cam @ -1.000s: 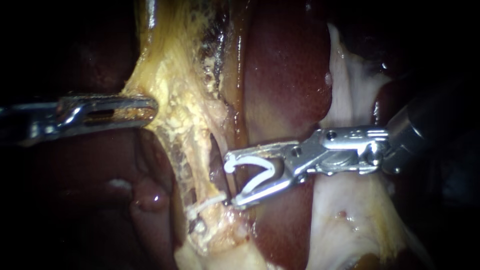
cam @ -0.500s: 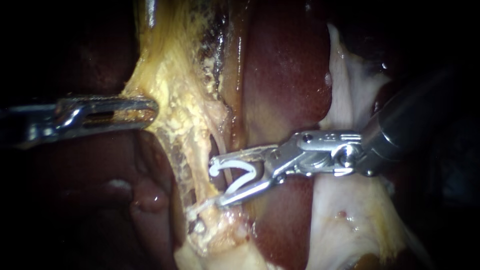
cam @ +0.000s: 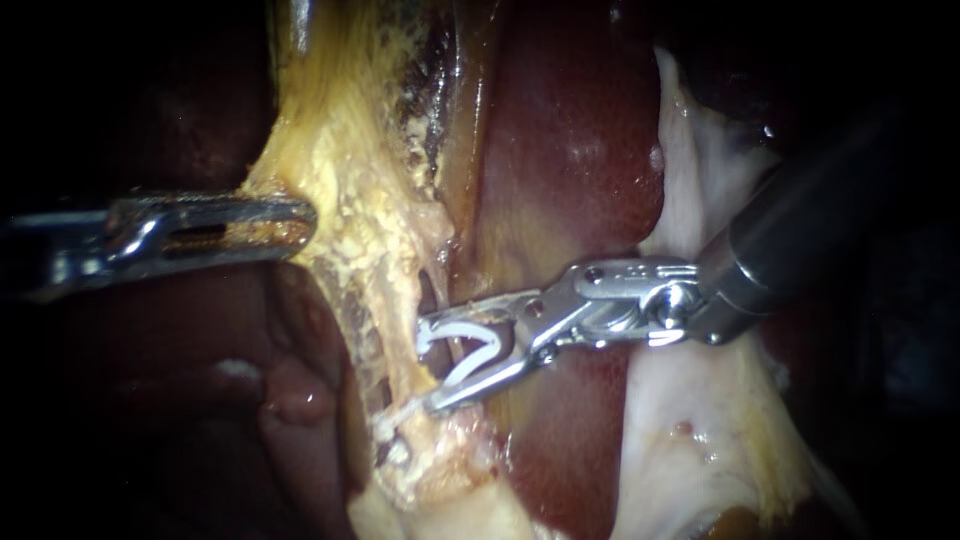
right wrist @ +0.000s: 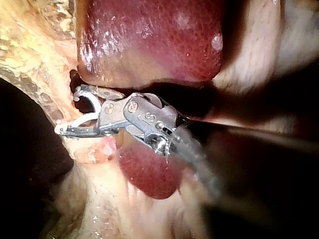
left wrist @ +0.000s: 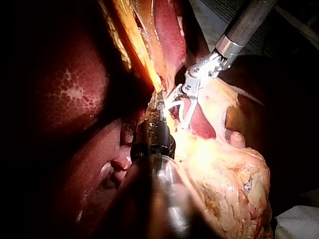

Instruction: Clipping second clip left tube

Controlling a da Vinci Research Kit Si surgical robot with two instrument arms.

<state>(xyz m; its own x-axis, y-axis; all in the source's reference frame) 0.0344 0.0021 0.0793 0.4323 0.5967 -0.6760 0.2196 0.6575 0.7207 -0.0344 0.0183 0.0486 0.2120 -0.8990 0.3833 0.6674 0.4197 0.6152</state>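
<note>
Between the right instrument's spread jaws sits the open white clip. It has advanced to the right edge of the left tube, beside the fitted clip, and must go further over the tube before closing. The left instrument clamps yellow tissue.

You had an engraved marking to see on the right instrument, but none stood on the liver, the white clip or the yellow tissue.
</note>
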